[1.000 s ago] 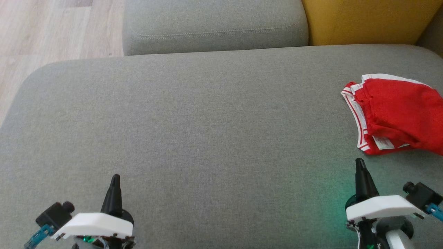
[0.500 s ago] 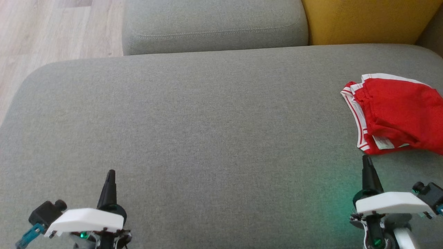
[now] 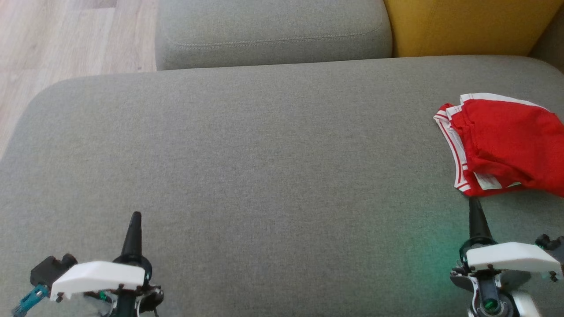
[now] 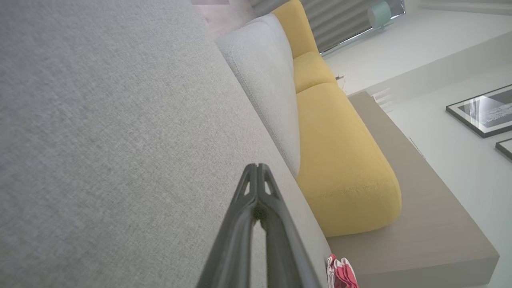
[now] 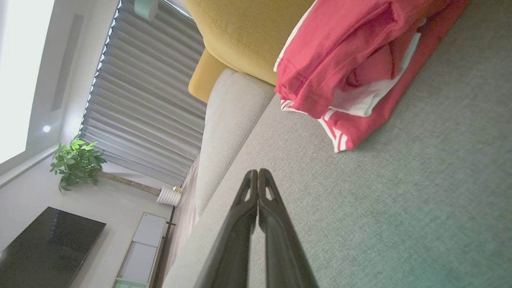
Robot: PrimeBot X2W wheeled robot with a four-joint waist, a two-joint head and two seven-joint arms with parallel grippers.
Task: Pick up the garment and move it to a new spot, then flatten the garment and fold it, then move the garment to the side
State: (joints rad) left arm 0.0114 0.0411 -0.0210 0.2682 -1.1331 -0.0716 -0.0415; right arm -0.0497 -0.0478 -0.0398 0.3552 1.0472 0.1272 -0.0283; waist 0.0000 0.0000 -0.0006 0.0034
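My left tool (image 3: 135,216) and right tool (image 3: 473,202) are pinched together, empty; the red garment (image 3: 506,141) (right edge cut off) lies on the sofa (image 3: 264,154)

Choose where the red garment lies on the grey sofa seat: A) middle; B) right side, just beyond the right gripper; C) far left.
B: in the head view the red garment lies at the right side of the grey sofa seat, just ahead of the right gripper.

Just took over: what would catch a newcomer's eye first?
A folded red garment with white trim lies at the right edge of the wide grey fabric sofa seat. Behind it sits a mustard-yellow cushion; the left gripper and right gripper stand shut in the foreground.
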